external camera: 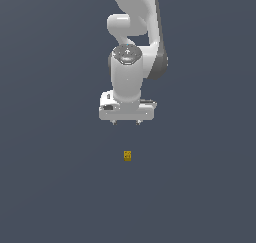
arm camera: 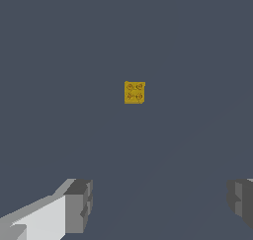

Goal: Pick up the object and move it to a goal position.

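The object (external camera: 127, 156) is a tiny yellow-orange block with faint dark marks, lying on the dark grey floor. My white gripper (external camera: 126, 122) hangs above and behind it, well clear of it, with only short fingertip stubs showing under the hand. In the wrist view the object (arm camera: 134, 92) sits alone ahead of my gripper (arm camera: 160, 204). One grey-padded finger (arm camera: 79, 204) and the other (arm camera: 242, 202) stand far apart with nothing between them, so the gripper is open.
A flat, uniform dark grey floor (external camera: 50, 187) fills both views. The white arm (external camera: 132, 47) rises from the gripper toward the upper edge of the exterior view.
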You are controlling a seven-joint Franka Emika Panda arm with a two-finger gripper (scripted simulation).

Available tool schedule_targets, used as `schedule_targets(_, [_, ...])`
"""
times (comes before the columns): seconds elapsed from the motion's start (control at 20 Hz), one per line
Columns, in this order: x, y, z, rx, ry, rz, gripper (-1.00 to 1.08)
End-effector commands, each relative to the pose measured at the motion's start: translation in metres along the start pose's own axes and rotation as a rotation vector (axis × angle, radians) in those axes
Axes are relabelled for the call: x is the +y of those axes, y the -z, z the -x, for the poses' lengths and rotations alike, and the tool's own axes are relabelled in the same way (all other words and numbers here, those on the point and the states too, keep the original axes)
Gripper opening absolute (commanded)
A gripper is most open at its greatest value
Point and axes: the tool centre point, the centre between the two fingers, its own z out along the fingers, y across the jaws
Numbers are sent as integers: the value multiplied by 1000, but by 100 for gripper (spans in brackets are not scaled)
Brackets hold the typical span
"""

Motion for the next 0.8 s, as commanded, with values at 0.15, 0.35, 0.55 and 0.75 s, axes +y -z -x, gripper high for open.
schedule_targets(0.15, [0, -4, -5, 0, 1, 0, 100])
schedule_targets(0.35, [-1, -13, -15, -1, 0, -1, 100])
schedule_targets(0.55, [-2, -27, -29, -3, 0, -4, 100])
schedule_targets(0.75, [-3, -47, -47, -4, -1, -7, 100])
